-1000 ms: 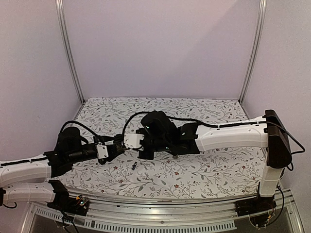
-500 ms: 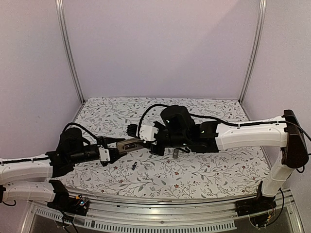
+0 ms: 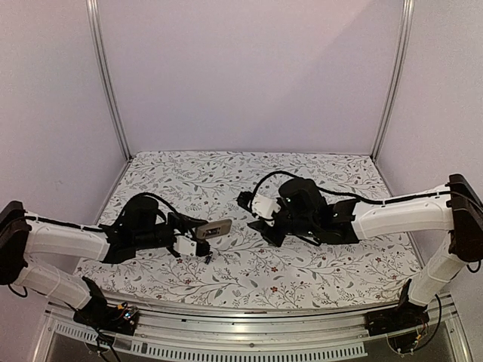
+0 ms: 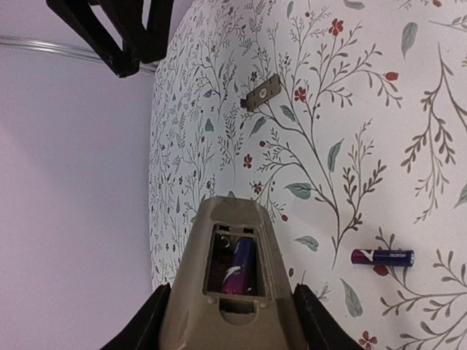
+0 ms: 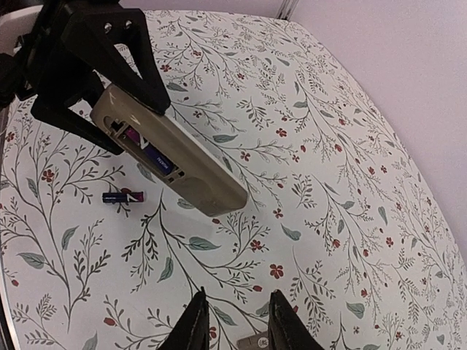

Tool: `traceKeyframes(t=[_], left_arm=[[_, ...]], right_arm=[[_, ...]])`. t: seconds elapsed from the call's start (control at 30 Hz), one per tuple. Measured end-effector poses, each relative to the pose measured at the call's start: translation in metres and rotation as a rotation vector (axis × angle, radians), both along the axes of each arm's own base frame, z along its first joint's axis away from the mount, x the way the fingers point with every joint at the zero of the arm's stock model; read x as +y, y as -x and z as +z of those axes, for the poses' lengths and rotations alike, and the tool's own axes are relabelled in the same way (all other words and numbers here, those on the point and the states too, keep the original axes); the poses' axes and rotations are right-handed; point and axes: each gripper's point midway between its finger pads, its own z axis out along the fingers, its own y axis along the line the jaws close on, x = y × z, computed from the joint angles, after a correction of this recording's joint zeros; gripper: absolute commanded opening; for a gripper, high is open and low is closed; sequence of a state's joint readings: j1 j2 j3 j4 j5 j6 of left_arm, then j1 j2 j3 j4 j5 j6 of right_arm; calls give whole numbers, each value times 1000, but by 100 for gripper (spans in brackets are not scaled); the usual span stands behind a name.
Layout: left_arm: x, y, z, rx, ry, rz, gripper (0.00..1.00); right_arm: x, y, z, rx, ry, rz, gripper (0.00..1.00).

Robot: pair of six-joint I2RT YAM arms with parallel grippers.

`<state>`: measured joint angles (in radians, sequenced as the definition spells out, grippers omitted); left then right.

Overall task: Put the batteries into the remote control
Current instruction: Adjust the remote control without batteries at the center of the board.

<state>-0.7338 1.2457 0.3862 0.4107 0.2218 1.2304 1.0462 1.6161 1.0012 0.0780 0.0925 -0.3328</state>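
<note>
The remote control [image 5: 193, 171] sits back-up, clenched in the left end effector [image 4: 233, 328] above the counter [image 5: 328, 146], with one battery [image 4: 238, 266] seated in its open recess [image 4: 221, 262]. The second battery [image 4: 382, 257] lies on the counter nearby. The right end effector [image 5: 237, 324] hangs well apart, released and empty.

We read no text, number or brand in any view. The loose battery [image 4: 382, 257], lying beside the remote control [image 4: 191, 292], bears pale print too small to resolve. The seated battery [image 4: 239, 266], inside the remote control's recess, shows only an illegible white mark.
</note>
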Motion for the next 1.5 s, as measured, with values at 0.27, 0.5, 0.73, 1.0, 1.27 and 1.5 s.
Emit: traceKeyframes(t=[0.27,0.5,0.73,1.0,1.27,1.5], left_arm=[[-22,-25,-14,-195,-170,-91,0],[-31,-19,-39,-353,-338,-226,0],[-33,-14,-49,-494,-431,-307,0],[-34,-11,-52,-548,-452,-329,0],[-38,-15,-52,-577,-506,-290,0],[-25,-30,-50,-569,-540,-229,0]], right_arm=[[-49,4,-19,24,-17,-103,28],[-65,6,-8,10,-79,-126,28],[-65,7,-1,-2,-112,-121,28],[-63,9,-2,1,-117,-110,28],[-60,10,0,-3,-131,-91,38],[-56,10,3,-23,-138,-41,54]])
